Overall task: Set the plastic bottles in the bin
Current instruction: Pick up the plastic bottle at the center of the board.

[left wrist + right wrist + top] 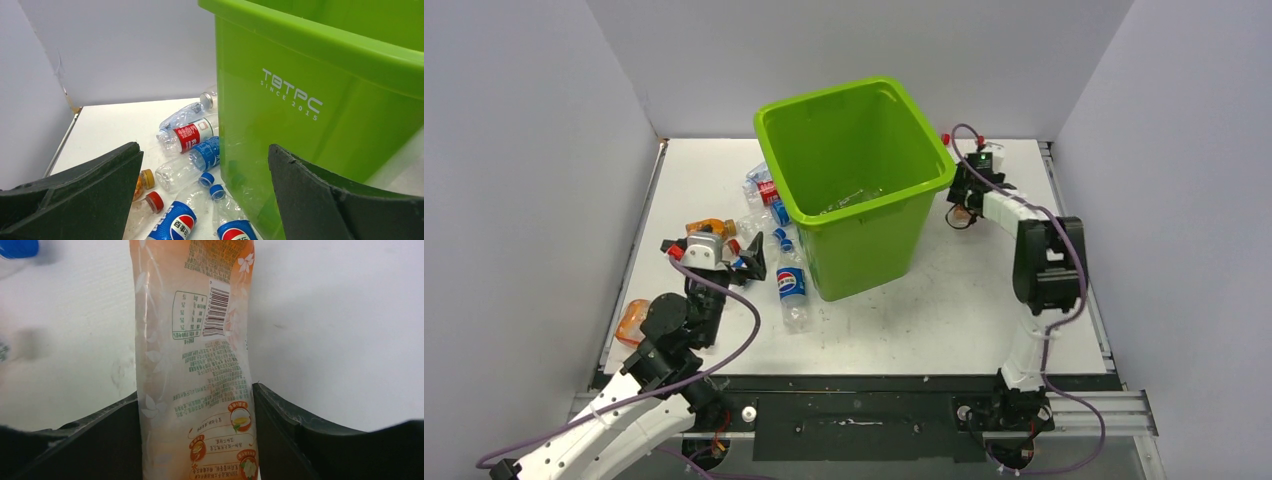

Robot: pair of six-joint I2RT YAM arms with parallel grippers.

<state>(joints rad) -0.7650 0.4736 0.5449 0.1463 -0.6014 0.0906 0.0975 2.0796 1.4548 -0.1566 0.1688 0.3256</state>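
Right, the right gripper [195, 390] is out at the far right of the table [984, 300], just beside the right wall of the bin [854, 180], and it is clenched on an orange-labelled bottle [192, 340]. Its black fingers [100, 430] press against the bottle's two sides, one on each. That bottle is held up off the white tabletop, barcode and small print facing up at the wrist camera, its length running away from the fingers. A blue shape [17, 247] peeks in at the top left corner of that view, too blurred to name.

Over on the left, the left gripper [204, 155] hangs released, jaws spread wide with nothing between them. It sits near the left wall of the bin, by the heap of bottles lying there. Close in front of it lie a Pepsi bottle [175, 225] and a second Pepsi bottle [237, 231], both blue-capped, the second right against the bin. Farther back, a red-labelled bottle [190, 136] and a blue-labelled bottle [195, 162] lie on their sides, with a crushed clear bottle [187, 112] beyond them by the bin's far-left corner. A red-capped bottle [150, 205] and a yellow-capped bottle [146, 177] show just past the left finger. From above, one more orange bottle [632, 318] sits alone at the table's left edge, well apart from the heap. The bin stands upright mid-table; something clear glints at its bottom, but I cannot tell what
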